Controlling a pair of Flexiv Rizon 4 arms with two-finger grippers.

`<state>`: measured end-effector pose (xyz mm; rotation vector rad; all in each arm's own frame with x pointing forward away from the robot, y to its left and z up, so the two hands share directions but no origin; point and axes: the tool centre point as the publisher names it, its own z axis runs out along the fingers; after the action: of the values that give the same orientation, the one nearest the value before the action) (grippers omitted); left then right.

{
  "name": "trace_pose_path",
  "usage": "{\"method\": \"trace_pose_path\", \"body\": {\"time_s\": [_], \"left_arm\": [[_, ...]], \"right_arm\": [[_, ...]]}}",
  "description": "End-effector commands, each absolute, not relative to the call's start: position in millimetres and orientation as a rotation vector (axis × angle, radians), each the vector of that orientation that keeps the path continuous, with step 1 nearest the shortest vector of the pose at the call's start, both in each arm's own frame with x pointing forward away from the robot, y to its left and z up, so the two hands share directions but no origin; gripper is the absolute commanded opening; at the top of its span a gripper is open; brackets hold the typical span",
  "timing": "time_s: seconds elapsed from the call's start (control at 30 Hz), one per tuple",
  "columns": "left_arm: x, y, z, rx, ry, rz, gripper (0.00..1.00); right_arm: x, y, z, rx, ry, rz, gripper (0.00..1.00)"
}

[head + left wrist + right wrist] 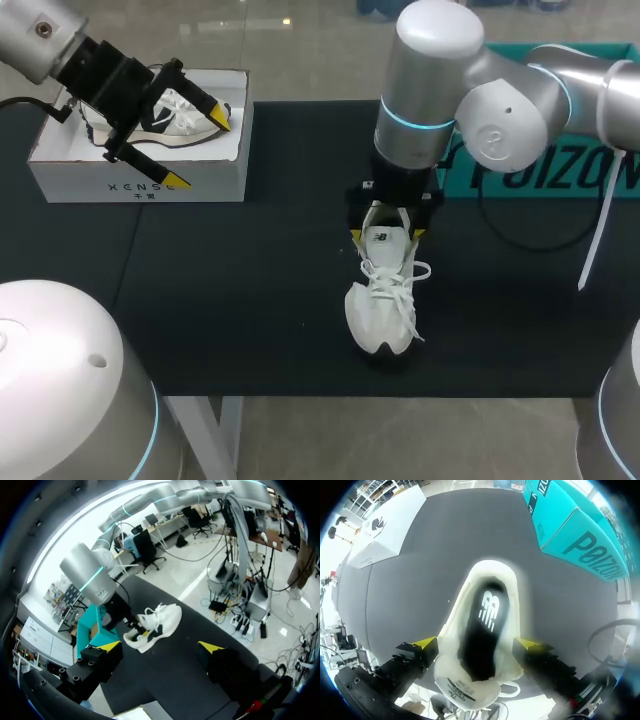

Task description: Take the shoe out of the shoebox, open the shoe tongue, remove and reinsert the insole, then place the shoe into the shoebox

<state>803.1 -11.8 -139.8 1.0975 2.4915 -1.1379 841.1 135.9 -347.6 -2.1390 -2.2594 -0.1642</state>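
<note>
White sneaker [385, 300] stood on counter [250, 300] at frame centre, outside shoebox [140, 185] at upper left. Right claw [388, 235] open, straddling collar above insole [480, 645]. Left claw [200, 150] open over shoebox. Step judged to need centred descent, a pinch on the insole's heel edge, and care to avoid laces.

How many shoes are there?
2. The boxed shoe lies in the shoebox beneath the left hand, which hides part of the inside. The white shoe stands on the table under the right hand.
</note>
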Motion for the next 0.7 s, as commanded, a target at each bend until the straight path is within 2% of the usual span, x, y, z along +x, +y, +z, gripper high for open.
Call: {"method": "trace_pose_path", "body": {"time_s": [0.03,0.43,0.7], "left_arm": [[803,-12,-139,1.099,2.495,-1.132,1.00],[803,-12,-139,1.099,2.495,-1.132,1.00],[803,-12,-139,1.099,2.495,-1.132,1.00]], "right_arm": [[844,135,-343,-2.148,-2.267,-0.181,1.00],[861,121,-306,-2.216,-2.291,-0.258,1.00],[821,116,-282,-2.187,-2.353,-0.265,1.00]]}}
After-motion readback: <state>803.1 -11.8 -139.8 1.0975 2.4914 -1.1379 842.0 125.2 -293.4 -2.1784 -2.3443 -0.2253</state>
